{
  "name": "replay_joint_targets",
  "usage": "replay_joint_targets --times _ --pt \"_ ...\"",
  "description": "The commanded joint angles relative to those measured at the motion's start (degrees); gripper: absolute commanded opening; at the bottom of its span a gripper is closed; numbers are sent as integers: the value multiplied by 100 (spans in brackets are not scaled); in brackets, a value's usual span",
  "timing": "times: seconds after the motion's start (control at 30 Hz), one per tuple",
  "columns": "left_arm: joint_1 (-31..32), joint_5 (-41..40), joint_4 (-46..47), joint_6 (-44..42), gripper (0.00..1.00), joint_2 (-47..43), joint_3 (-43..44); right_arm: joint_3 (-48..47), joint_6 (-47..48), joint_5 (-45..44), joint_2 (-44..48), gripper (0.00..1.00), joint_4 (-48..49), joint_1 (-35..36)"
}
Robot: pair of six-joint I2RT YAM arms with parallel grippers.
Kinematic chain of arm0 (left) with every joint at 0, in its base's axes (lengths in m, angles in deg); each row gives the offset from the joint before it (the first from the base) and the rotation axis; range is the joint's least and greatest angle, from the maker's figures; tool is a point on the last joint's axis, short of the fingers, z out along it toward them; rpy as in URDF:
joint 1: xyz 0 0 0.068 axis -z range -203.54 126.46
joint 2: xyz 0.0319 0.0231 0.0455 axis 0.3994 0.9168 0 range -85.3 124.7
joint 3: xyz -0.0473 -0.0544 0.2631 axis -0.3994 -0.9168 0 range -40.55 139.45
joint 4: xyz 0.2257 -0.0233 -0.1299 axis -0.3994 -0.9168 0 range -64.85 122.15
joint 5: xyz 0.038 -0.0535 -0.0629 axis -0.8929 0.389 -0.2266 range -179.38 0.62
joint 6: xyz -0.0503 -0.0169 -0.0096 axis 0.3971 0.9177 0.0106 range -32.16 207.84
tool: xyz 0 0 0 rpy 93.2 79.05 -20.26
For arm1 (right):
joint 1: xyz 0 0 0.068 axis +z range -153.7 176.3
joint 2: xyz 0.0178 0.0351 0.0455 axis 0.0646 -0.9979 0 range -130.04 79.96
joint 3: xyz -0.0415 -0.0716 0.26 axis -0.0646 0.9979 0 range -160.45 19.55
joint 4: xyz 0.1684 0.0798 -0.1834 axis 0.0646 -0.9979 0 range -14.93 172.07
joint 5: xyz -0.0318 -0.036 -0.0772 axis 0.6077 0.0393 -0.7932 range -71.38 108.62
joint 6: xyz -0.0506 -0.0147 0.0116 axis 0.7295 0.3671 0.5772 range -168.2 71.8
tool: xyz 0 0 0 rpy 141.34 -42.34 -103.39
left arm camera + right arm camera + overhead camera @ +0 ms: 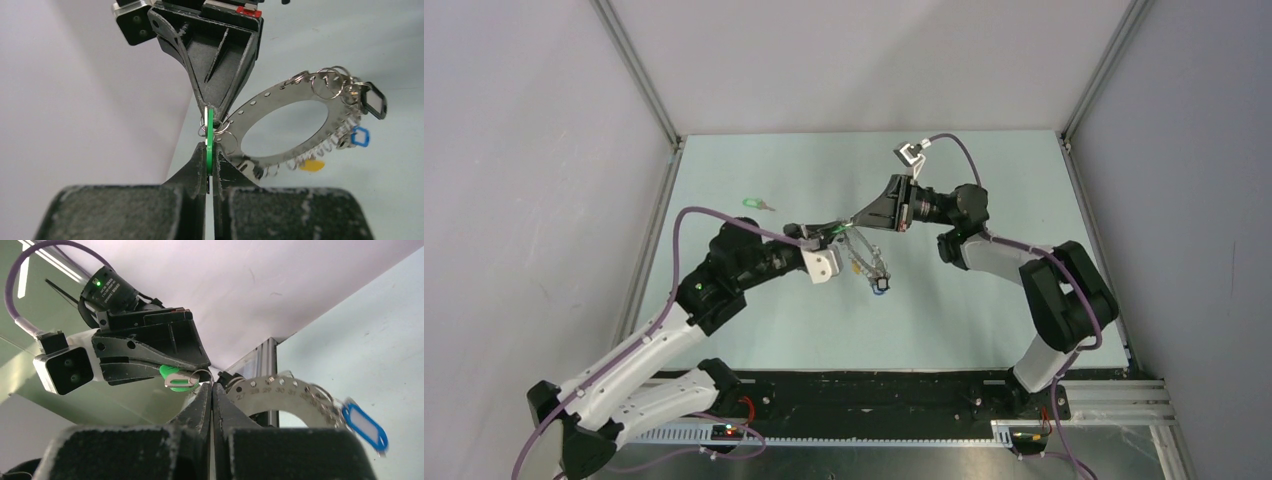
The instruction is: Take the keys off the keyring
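Pinching tight, the left gripper [210, 151] has both fingers clamped flat on the green key [210, 131], and we see that plastic head edge-on from the left wrist camera. Coming in from the opposite side is the right gripper [211, 389], its fingers pressed together with barely a slit between them. Its tips sit right at the rim of the keyring [267, 102], where a small wire loop [223, 127] joins the green key to the band. It looks like those pads have the band's edge itself, though from these angles it could be the loop they are biting.

From above, the two grippers meet nose to nose over the middle of the table [984, 320], and the keyring hangs between and just below them, tilted.

Round the far side of the band the rest of the keys are bunched on their little rings: a black tag [374, 103] at the top, a blue tag [360, 136] beneath it and a yellow one [311, 165] lowest.

Off to the left, well apart from the action, a loose green key [752, 204] lies flat on the table.
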Motion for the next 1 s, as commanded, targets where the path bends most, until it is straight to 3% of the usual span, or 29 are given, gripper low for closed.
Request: replay_joint_targets --times 0.0,0.2,0.47,0.97 --pt "-185 -126 338 497 0 247 487 -343 -859 -378 -190 0 985 -111" --pt "-518 -81 404 1104 0 530 786 -457 -1431 -952 -429 0 1093 -210" --pt "-561 -44 418 1140 0 536 788 -453 -2368 -1547 -695 0 1117 -219" --pt "-565 454 415 1104 0 497 695 46 -2121 -2696 -479 0 1158 -13"
